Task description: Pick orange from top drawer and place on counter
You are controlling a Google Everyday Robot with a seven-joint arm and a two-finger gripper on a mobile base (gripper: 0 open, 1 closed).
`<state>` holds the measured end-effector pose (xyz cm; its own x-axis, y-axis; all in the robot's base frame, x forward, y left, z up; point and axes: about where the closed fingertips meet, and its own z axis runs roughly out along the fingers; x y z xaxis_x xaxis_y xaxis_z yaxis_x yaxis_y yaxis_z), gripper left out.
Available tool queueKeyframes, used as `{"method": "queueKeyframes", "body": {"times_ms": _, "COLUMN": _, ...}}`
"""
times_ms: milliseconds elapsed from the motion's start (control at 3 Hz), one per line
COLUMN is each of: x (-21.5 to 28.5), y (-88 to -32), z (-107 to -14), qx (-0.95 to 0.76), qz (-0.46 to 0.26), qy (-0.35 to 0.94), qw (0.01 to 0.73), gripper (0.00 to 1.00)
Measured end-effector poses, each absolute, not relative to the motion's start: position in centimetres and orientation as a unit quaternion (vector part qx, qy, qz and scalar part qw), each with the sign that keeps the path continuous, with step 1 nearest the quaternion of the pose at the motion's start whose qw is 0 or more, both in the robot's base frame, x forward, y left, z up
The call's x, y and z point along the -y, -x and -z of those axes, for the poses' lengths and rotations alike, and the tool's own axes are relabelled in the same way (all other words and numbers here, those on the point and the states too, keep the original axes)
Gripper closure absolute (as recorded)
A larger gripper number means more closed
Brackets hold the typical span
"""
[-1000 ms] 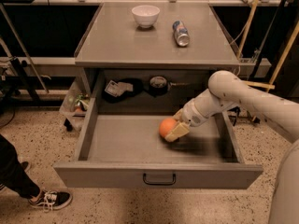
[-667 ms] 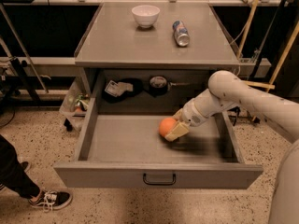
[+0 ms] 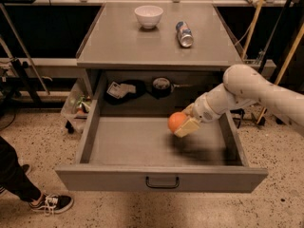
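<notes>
The orange (image 3: 176, 121) is a small round fruit held in my gripper (image 3: 183, 124), lifted a little above the floor of the open top drawer (image 3: 123, 144), right of its centre. The gripper's tan fingers (image 3: 188, 127) are closed around the orange, and my white arm comes in from the right. The drawer is pulled fully out, with a dark handle (image 3: 162, 182) on its front panel. The grey counter (image 3: 128, 39) lies above and behind it.
A white bowl (image 3: 148, 16) and a silver-blue can (image 3: 184, 33) lying on its side sit on the counter's far half. Dark items (image 3: 142, 87) lie in the shelf space behind the drawer. A person's shoe (image 3: 50, 203) is on the floor at the lower left.
The gripper has lifted the orange up off the drawer floor and slightly away from the front; before, the orange rested lower in the drawer.
</notes>
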<state>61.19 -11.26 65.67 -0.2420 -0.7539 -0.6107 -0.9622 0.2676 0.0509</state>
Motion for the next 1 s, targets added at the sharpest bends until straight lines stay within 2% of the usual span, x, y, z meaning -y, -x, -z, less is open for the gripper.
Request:
{"method": "queueKeyframes", "body": {"times_ms": 667, "x": 18.4, "y": -60.7, "z": -84.7, "qx": -0.786, "qz": -0.085, "qy": 0.511, "qw": 0.338, "gripper": 1.0}}
{"method": "queueKeyframes", "body": {"times_ms": 1000, "x": 19.6, "y": -63.1, "z": -90.6, "qx": -0.798, "qz": -0.063, "qy": 0.492, "qw": 0.342, "gripper": 1.0}}
